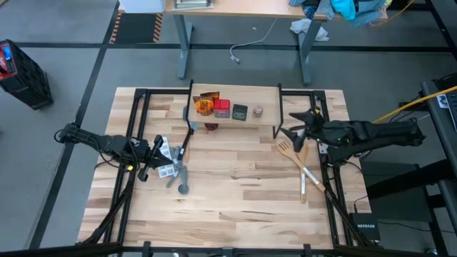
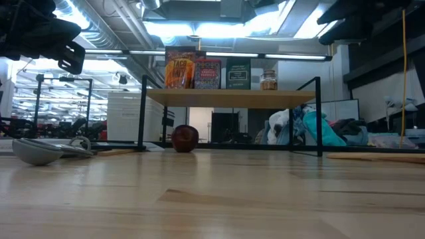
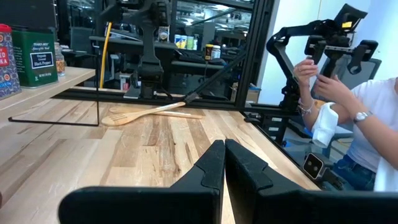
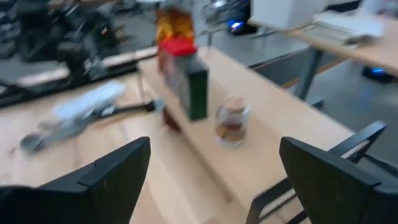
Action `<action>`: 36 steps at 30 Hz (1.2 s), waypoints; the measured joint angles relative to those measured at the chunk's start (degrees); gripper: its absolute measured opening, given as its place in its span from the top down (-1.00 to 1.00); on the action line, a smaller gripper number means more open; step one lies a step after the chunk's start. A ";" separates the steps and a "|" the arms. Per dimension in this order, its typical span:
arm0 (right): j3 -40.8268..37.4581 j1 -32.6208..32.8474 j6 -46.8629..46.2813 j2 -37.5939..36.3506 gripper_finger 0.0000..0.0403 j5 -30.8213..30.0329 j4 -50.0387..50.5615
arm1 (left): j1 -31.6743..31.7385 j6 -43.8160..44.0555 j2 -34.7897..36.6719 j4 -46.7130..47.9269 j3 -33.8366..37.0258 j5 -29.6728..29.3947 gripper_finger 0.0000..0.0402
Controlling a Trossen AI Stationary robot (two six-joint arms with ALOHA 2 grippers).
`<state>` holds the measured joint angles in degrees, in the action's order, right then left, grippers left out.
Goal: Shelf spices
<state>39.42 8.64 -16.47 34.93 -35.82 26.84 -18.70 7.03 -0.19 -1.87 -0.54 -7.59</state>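
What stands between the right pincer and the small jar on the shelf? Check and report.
Nothing visible does. The right pincer hangs open off the right end of the shelf, and the jar sits in a clear line between its fingers. The dark box stands beyond the jar, out of the path.

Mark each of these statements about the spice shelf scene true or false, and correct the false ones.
1. The small jar stands on the shelf. True.
2. The right gripper holds the jar. False: its jaws are open and empty, apart from the jar.
3. A dark red round object sits under the shelf. True.
4. The wooden spatula lies on the shelf. False: it lies on the table, near the right arm.
5. The left gripper has its jaws shut. True.
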 joint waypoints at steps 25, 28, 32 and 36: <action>-9.72 -0.04 -9.28 -14.91 -0.80 -3.30 -0.63 | -0.02 0.01 0.00 0.00 0.02 -0.01 0.97; -12.04 -0.02 -7.05 -19.43 -0.80 -1.04 -2.49 | 0.00 0.01 0.00 0.00 0.00 0.00 0.97; -15.05 -0.02 -4.35 -25.11 -0.80 1.39 -3.67 | -0.02 0.01 0.00 0.00 0.00 -0.01 0.97; -18.17 -0.02 -3.43 -30.24 -0.80 3.38 -3.72 | 0.00 0.01 0.00 0.00 0.00 0.01 0.97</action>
<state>21.25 8.62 -19.90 4.69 -32.44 23.12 -18.70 7.05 -0.19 -1.87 -0.54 -7.57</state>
